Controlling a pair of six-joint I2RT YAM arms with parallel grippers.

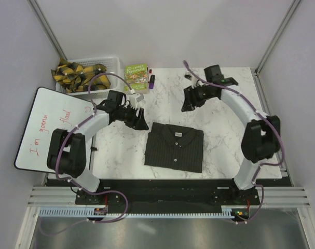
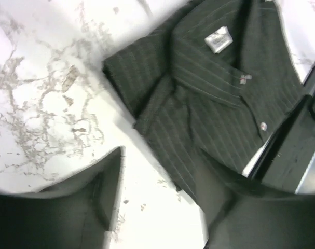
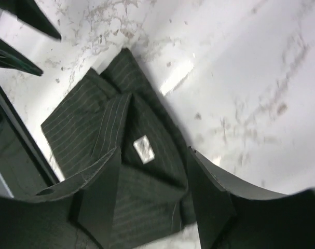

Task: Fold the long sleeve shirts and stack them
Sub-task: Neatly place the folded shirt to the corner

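One long sleeve shirt (image 1: 175, 147) lies folded into a dark pinstriped rectangle on the marble table, collar and white label facing up. It also shows in the left wrist view (image 2: 209, 98) and the right wrist view (image 3: 121, 155). My left gripper (image 1: 140, 122) hovers just left of the shirt's upper left corner, open and empty (image 2: 162, 207). My right gripper (image 1: 188, 104) hangs above the table beyond the shirt's far edge, open and empty (image 3: 152, 176). Neither gripper touches the cloth.
A white basket (image 1: 113, 65) with a yellow-black checked cloth stands at the back left. A green book (image 1: 136, 76) and a purple marker (image 1: 151, 80) lie behind the shirt. A whiteboard (image 1: 48, 122) rests at the left edge.
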